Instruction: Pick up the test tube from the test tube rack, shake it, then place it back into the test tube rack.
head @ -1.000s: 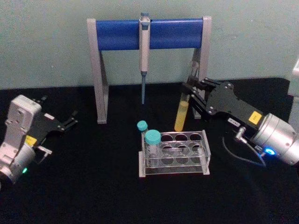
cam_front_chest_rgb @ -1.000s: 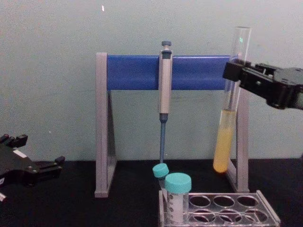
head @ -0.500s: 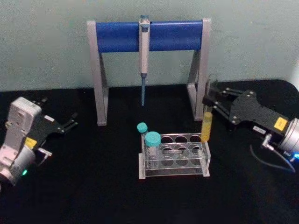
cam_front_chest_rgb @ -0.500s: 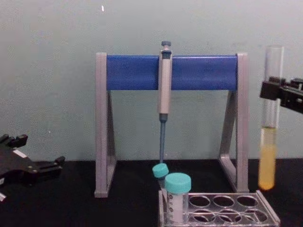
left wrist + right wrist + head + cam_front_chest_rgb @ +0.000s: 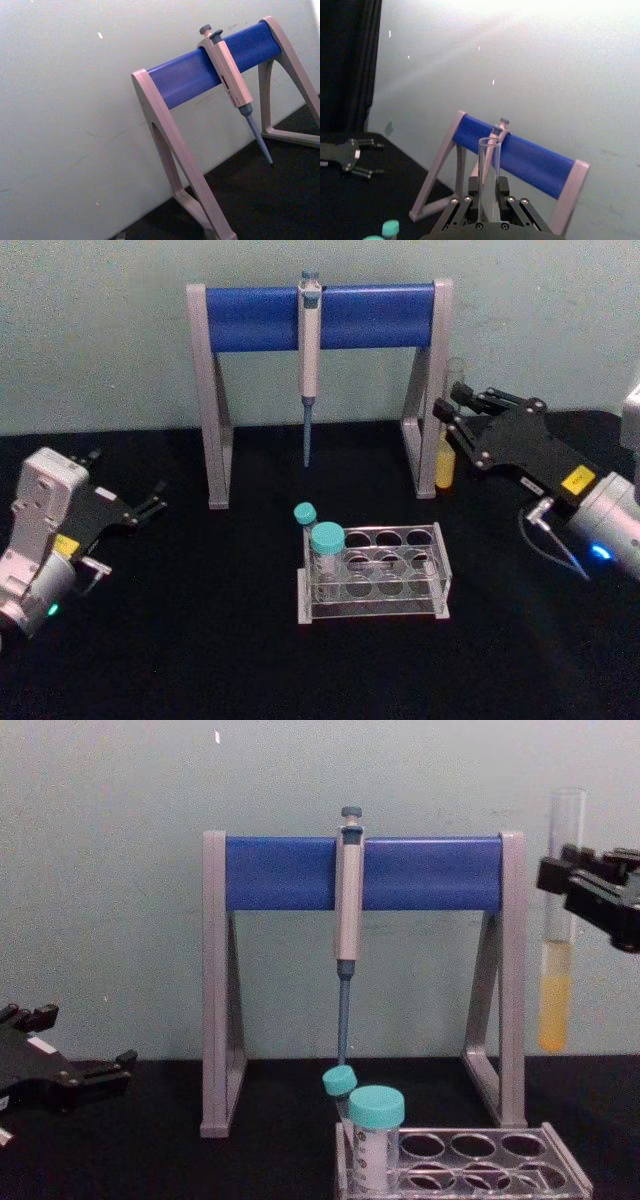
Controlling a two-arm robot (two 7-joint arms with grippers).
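The test tube (image 5: 446, 462) is a long clear glass tube with yellow liquid in its lower part. It hangs upright in the air just right of the stand's right leg, behind and above the test tube rack (image 5: 438, 562). My right gripper (image 5: 457, 422) is shut on its upper part. From the chest the test tube (image 5: 556, 1000) hangs from the right gripper (image 5: 560, 880), well above the rack (image 5: 560, 1172). The tube's open mouth (image 5: 489, 150) rises above the right gripper (image 5: 488, 202). My left gripper (image 5: 128, 476) rests open at the far left.
A tall grey stand with a blue crossbar (image 5: 255, 316) stands behind the rack, and a grey-blue pipette (image 5: 308, 350) hangs from it. Two teal-capped tubes (image 5: 325, 540) stand in the rack's left holes. The black table runs to the pale wall behind.
The right gripper has swung the test tube from a tilt left of the stand's right leg, down to the rack's right end, then up and back to where it hangs. The left arm is still.
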